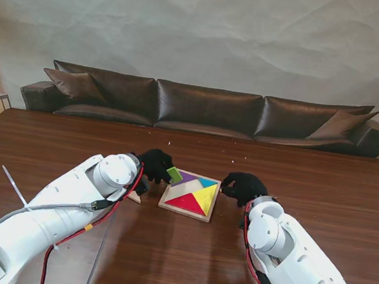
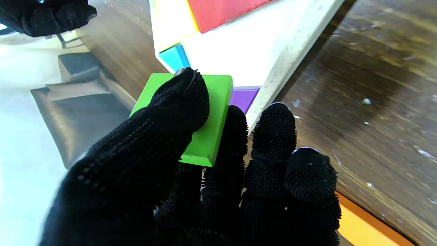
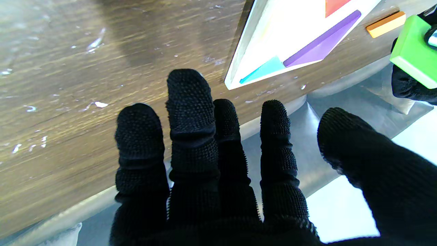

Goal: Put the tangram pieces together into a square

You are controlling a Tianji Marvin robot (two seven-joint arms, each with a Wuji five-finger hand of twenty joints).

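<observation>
Left hand: the left hand (image 1: pixel 155 164) grips the green piece (image 2: pixel 205 123), thumb on its top face and fingers (image 2: pixel 273 133) under and beside it, held over the tray's far left corner.
Right hand: the right hand (image 1: pixel 242 186) holds nothing, its fingers (image 3: pixel 189 112) partly curled, just off the tray's right edge.
Tray: the white tray (image 1: pixel 168 200) lies between the two hands, tilted a little on the bench (image 1: pixel 53 140).
Pieces in tray: red piece (image 1: pixel 184 202), yellow piece (image 1: pixel 205 197), purple piece (image 1: pixel 188 178) and cyan piece (image 1: pixel 207 183) sit inside; the rest of the tray floor shows bare white beside the purple piece, under the green one.
Loose piece: an orange piece (image 3: pixel 385 24) lies on the bench just outside the tray, near the left hand's wrist side.
Room to move: open bench lies on all sides of the tray past both hands.
Hidden: the left hand covers the tray's far left corner in the stand view; glare in both wrist views washes out the tray floor, so the piece edges there are hard to read.
Beyond: a brown sofa (image 1: pixel 207 106) stands past the far edge of the bench.
</observation>
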